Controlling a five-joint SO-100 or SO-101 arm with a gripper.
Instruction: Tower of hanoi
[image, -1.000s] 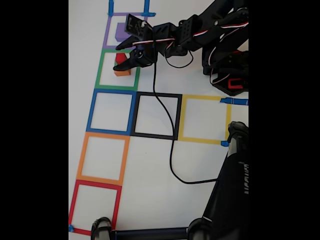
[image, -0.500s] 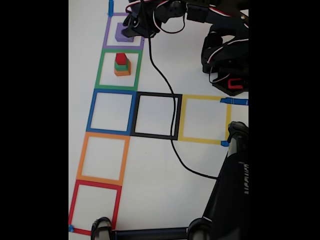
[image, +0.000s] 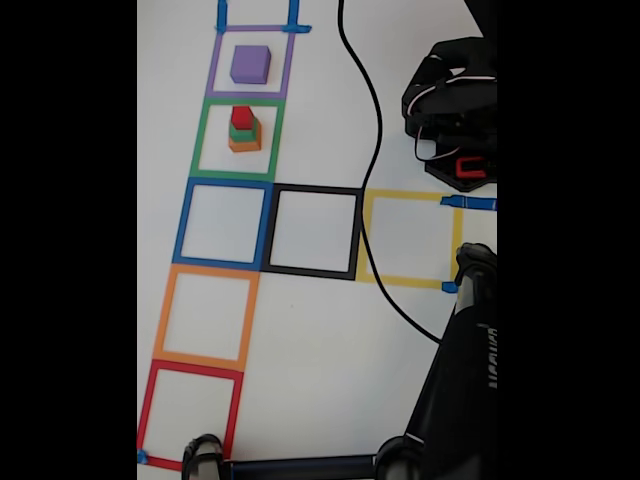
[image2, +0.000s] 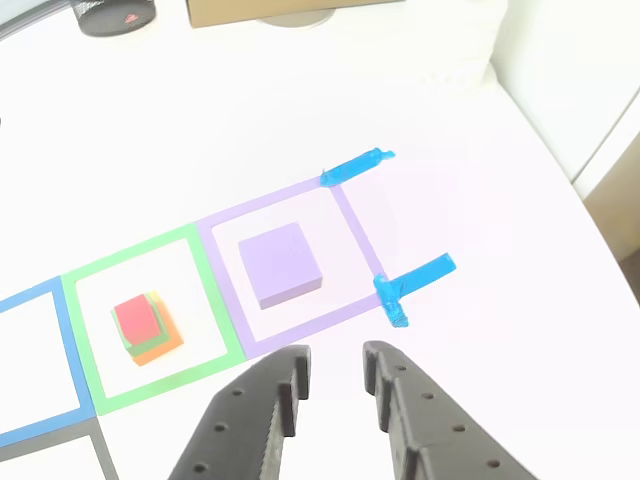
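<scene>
End effector (image2: 330, 385) is held empty, jaws slightly parted, away from the purple cube (image2: 280, 264) in the purple square. Red (image: 242, 117), green (image: 243, 131), orange (image: 244, 144) are stacked in the green square, smallest kept on top.

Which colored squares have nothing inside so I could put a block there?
In the fixed view, the blue square, black square, orange square and red square are bare. Taken: purple square holds the purple cube; green square holds the stack.
</scene>
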